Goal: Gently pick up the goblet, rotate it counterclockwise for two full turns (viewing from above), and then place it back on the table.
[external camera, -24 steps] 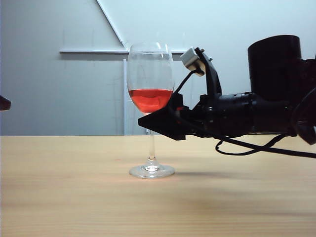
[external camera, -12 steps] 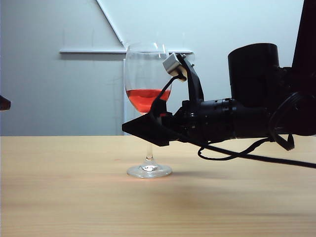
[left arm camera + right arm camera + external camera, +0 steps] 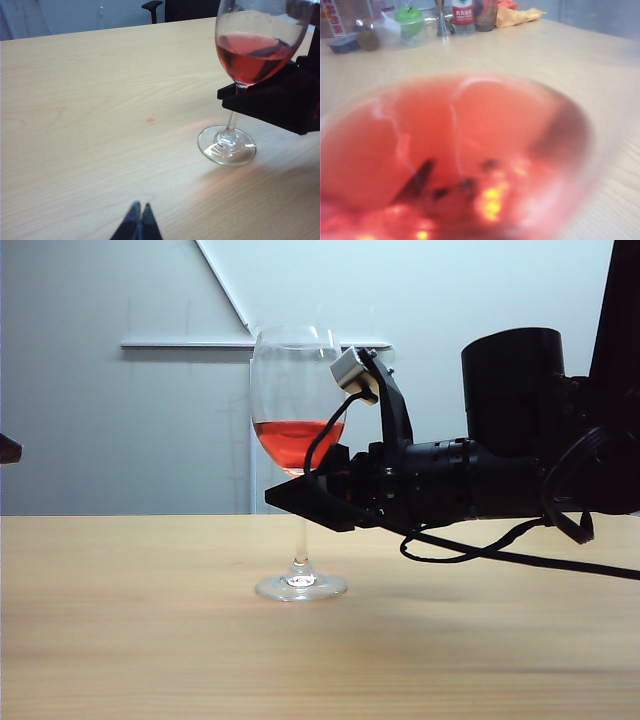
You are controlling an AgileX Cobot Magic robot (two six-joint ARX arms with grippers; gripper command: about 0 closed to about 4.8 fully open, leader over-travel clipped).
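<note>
Exterior view: left gripper (image 3: 139,220) just showing at the left edge; its wrist view shows the fingertips pressed together, empty, above bare table (image 3: 120,640). Goblet (image 3: 298,430) stands left of centre, foot flat on the wood. Right gripper (image 3: 300,498), reaching in from frame right, closing around the stem just below the bowl.

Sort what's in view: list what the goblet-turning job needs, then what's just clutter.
Job: goblet standing on the table; right gripper at its stem; left gripper, shut, idle nearby.
Clutter: green apple, red-labelled bottle, yellow cloth at the table's far end.
</note>
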